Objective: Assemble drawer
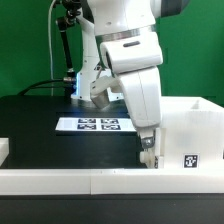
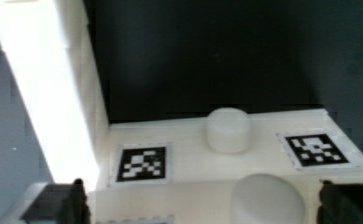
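Observation:
The drawer's tall white shell (image 1: 188,130) stands at the exterior view's right, with a black-and-white tag (image 1: 192,160) on its front. My gripper (image 1: 148,152) hangs low against the shell's left side. In the wrist view my gripper (image 2: 204,206) is open, its dark fingers (image 2: 62,205) wide apart over a white drawer face (image 2: 187,140). That face carries two tags (image 2: 142,163) and a rounded white knob (image 2: 228,128). A second white oval bump (image 2: 263,196) lies between the fingers. Nothing is held. I cannot single out the two shallow trays.
The marker board (image 1: 100,125) lies on the black table behind the arm. The low white border rail (image 1: 90,182) runs along the front and shows as a white strip in the wrist view (image 2: 53,90). A white piece (image 1: 3,150) sits at the far left edge.

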Motion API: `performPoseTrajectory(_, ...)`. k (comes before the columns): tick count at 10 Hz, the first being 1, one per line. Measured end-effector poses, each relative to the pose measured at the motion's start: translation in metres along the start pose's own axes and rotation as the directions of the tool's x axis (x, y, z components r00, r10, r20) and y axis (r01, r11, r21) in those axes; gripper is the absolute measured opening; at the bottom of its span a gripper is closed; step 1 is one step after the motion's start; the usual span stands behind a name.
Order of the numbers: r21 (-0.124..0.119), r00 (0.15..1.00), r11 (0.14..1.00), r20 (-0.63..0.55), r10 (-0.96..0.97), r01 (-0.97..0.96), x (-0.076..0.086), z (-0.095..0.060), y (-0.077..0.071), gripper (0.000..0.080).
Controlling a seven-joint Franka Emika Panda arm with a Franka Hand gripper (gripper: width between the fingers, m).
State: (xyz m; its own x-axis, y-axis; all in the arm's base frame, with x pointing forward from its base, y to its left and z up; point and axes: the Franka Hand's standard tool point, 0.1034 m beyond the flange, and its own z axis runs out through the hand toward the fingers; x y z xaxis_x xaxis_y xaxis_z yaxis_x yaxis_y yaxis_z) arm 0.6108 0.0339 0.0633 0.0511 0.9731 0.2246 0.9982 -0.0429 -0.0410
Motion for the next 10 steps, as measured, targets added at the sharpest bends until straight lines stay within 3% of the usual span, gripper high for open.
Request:
performPoseTrajectory(3,0.001,1.0,1.0,0.01,-0.01,0.01,0.0,-0.003,0.004,0.0648)
performPoseTrajectory(5,0.014,0.999,1.0,0.018,-0.029,0.028,-0.03,-0.008,0.002,0.0648)
performPoseTrajectory(7,0.001,1.0,1.0,0.02,-0.017,0.017,-0.057,-0.016,0.003,0.0648)
performPoseTrajectory(10,0.005,1.0,1.0,0.019,-0.012,0.012,-0.056,-0.013,0.002,0.0648)
